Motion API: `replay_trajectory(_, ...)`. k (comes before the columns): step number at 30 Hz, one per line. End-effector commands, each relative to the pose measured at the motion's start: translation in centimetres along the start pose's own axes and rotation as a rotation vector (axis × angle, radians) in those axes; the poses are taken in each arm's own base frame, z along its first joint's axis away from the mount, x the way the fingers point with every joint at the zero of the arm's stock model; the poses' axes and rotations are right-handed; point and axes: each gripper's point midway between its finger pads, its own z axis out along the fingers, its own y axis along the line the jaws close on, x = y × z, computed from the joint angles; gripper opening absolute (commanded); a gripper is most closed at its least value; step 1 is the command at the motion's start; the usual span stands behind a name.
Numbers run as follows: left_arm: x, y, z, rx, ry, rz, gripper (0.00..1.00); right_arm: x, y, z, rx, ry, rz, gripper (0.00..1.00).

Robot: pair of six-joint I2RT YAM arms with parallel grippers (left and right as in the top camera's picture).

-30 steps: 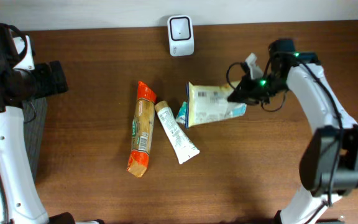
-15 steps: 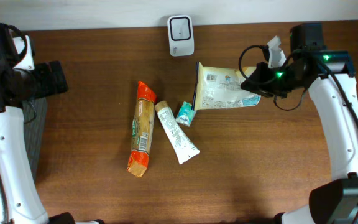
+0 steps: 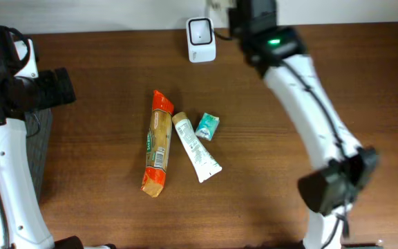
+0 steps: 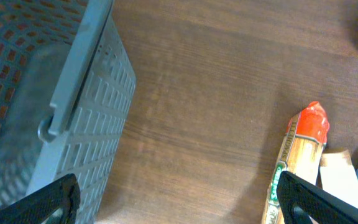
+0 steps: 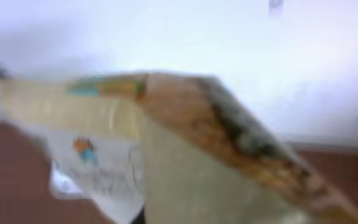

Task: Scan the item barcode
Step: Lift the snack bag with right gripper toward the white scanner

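Observation:
My right gripper [image 3: 242, 12] is up at the table's far edge, just right of the white barcode scanner [image 3: 200, 39]. It is shut on the cream snack packet [image 5: 185, 155]. That packet fills the blurred right wrist view and hides the fingers. From overhead only a sliver of the packet [image 3: 218, 4] shows at the top edge. My left gripper [image 4: 179, 208] hangs open over bare wood beside the basket, with nothing between its fingers [image 4: 58, 199].
An orange wrapped bar [image 3: 157, 143], a white tube [image 3: 195, 147] and a small teal box [image 3: 207, 126] lie mid-table. A grey mesh basket [image 4: 48, 93] stands at the left edge, under my left arm [image 3: 19, 90].
The right arm lifted the cream packet off the table and swung it left and back, from the right side to beside the scanner. The small teal box is now uncovered. The left arm stayed still.

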Motion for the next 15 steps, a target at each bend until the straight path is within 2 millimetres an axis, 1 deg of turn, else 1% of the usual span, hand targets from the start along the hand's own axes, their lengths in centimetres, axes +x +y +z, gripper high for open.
replay_trajectory(1,-0.3,0.3,-0.5,-0.010,-0.016,-0.004,0.99,-1.9,0.5,1.8,0.351,-0.093,-0.379,0.04)
replay_trajectory(2,-0.3,0.3,-0.5,-0.010,-0.017,-0.004,0.99,-2.5,2.0,3.0,0.372,-0.149,-0.443,0.04)
replay_trajectory(4,-0.3,0.3,-0.5,-0.010,-0.016,-0.004,0.99,-2.3,4.1,5.2,0.403,-0.204,-0.562,0.04)
replay_trajectory(6,-0.3,0.3,-0.5,-0.010,-0.016,-0.004,0.99,-0.8,5.8,7.4,0.407,-0.211,-0.690,0.04)
replay_trajectory(7,-0.3,0.3,-0.5,-0.010,-0.017,-0.004,0.99,0.0,6.2,8.4,0.403,-0.216,-0.695,0.04)
replay_trajectory(9,-0.3,0.3,-0.5,-0.010,-0.016,-0.004,0.99,0.9,7.2,9.5,0.371,-0.221,-0.715,0.04)
replay_trajectory(11,-0.3,0.3,-0.5,-0.010,-0.016,-0.004,0.99,1.5,8.6,10.2,0.316,-0.246,-0.741,0.04)
replay_trajectory(15,-0.3,0.3,-0.5,-0.009,-0.016,-0.004,0.99,2.0,9.5,11.0,0.277,-0.267,-0.755,0.04)
